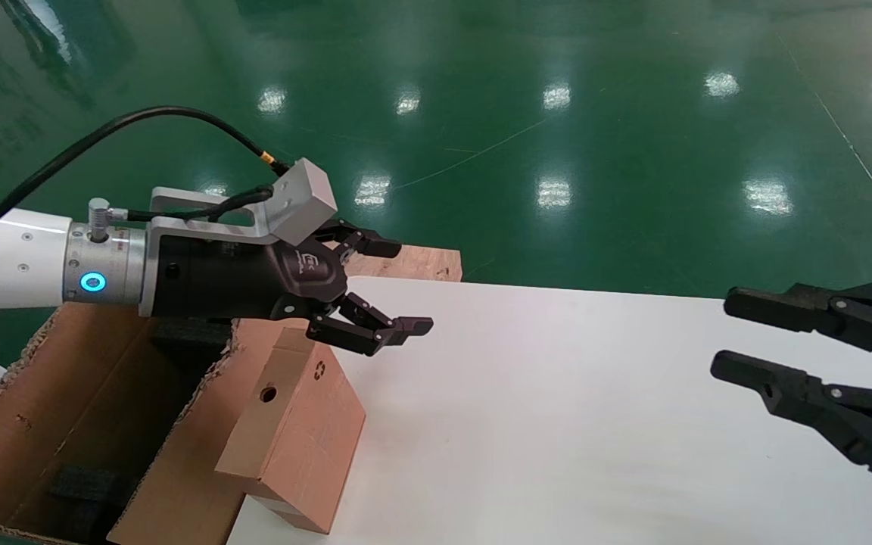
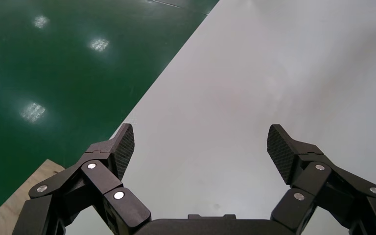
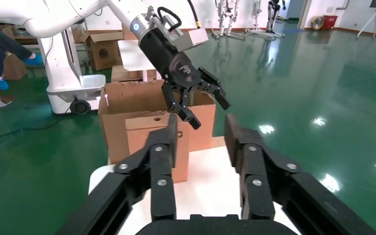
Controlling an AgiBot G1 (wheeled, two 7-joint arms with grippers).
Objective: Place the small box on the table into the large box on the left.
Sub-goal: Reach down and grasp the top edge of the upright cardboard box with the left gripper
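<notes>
At near-left edge of surface [image 1: 557, 424]: small box [image 1: 296, 439] tilted against large box [image 1: 73, 424] wall, not in yet | L pincer [image 1: 398, 288] wide, empty, above it | R pincer [image 1: 731, 337] idle far right, part-open | grasp+drop left

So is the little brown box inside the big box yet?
Not yet. The small brown cardboard box with the punched hole stands on the white table, leaning against the large ragged-edged cardboard carton. The left gripper hovers open above it, holding nothing. The right gripper waits open at the right. Grasping, lifting and dropping it in remain.
</notes>
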